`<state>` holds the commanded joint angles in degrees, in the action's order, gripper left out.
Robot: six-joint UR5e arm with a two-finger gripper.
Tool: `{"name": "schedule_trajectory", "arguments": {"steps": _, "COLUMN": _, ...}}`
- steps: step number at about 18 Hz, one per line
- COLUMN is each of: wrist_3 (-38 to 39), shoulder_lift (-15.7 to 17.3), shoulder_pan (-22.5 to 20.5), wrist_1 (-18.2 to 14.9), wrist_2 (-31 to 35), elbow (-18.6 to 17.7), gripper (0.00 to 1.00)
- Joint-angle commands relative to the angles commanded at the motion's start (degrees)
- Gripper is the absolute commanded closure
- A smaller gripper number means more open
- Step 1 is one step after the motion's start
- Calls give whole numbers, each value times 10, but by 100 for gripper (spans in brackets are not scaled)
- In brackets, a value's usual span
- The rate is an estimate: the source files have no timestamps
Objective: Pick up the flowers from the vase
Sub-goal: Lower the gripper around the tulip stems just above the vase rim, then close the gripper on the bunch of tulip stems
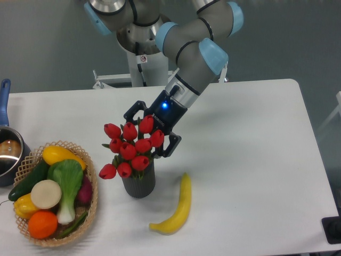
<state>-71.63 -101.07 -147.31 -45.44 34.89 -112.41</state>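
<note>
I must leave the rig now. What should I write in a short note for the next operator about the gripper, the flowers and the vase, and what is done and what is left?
Gripper: open, jaws spread on either side of the top of the flowers, behind the buds. No grasp yet.
Flowers: in the vase, upright.
Vase: standing on the table, between the basket and the banana.
Done: the arm is brought to the bunch.
Left: close on the flowers, probably lower near the stems, then lift them straight up out of the vase. Watch that the vase does not tip or rise with them.
</note>
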Motion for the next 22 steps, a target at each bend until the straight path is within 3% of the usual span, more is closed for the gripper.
{"name": "schedule_trajectory", "arguments": {"steps": 4, "wrist_3": 0, "shoulder_lift": -4, "shoulder_pan": 2, "wrist_1": 4, "wrist_2": -4, "elbow": 0, "gripper": 4}}
{"name": "schedule_trajectory", "arguments": {"steps": 6, "wrist_3": 1, "shoulder_lift": -4, "shoulder_pan": 2, "wrist_1": 5, "wrist_2": -3, "elbow": 1, "gripper": 25}}
{"name": "schedule_trajectory", "arguments": {"steps": 7, "wrist_3": 1, "shoulder_lift": -5, "shoulder_pan": 3, "wrist_1": 5, "wrist_2": -4, "elbow": 1, "gripper": 32}}
{"name": "schedule_trajectory", "arguments": {"steps": 12, "wrist_3": 5, "shoulder_lift": -6, "shoulder_pan": 2, "wrist_1": 6, "wrist_2": -6, "elbow": 4, "gripper": 51}}
{"name": "schedule_trajectory", "arguments": {"steps": 22, "wrist_3": 14, "shoulder_lift": -3, "shoulder_pan": -1, "wrist_1": 6, "wrist_2": -12, "elbow": 8, "gripper": 52}}
